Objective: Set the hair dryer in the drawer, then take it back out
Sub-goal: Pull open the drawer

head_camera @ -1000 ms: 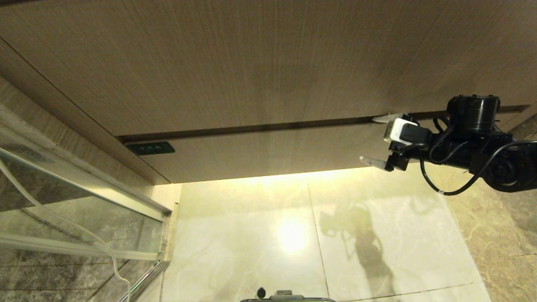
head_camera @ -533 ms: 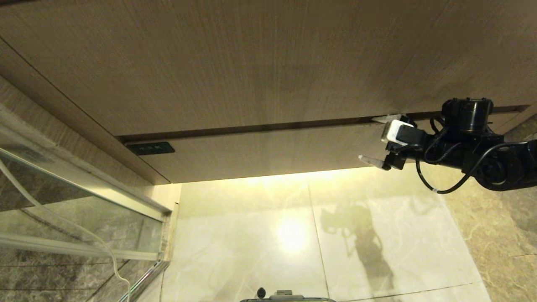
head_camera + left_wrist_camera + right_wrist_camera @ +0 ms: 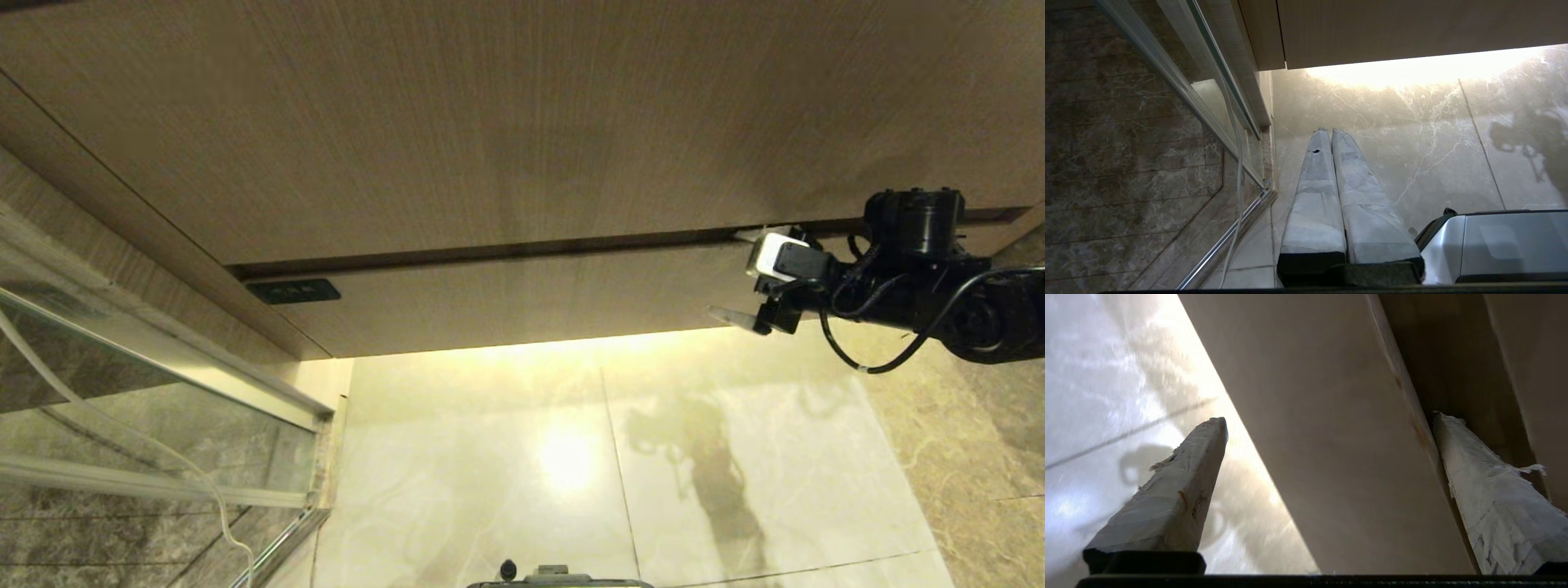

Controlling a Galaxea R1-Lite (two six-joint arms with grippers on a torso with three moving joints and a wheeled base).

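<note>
Running down the far left of the head view, a glass panel (image 3: 147,384) in a metal frame stands over dark marble tiles, and a thin white cord (image 3: 208,482) trails across it toward the floor. Next to it hangs the tall plain wood-grain panel (image 3: 490,122), filling the upper part of the scene. Below that, across a dark gap, sits the drawer (image 3: 506,302), its beige front fully closed and flush, with the small black label (image 3: 292,289) at its left corner. Under the drawer a strip of warm light falls on the pale marble floor (image 3: 506,474), where the arm's shadow shows.

The hair dryer is in none of the 3 views, so its place cannot be told.

The left gripper (image 3: 1330,134) hangs low over the floor beside the glass frame, its 2 taped fingers (image 3: 1314,192) pressed together with nothing between them; a silver part of the robot's base (image 3: 1494,245) lies just beside it.

At the right end of the drawer, the right gripper (image 3: 743,273) reaches in sideways with its jaws spread wide, holding nothing. The upper finger (image 3: 1486,498) lies in the dark gap above the drawer's top edge; the lower finger (image 3: 1180,498) sits in front of the drawer's face, just above the bottom edge, so the drawer front (image 3: 1339,457) stands between them. Whether either finger touches the wood cannot be told.
</note>
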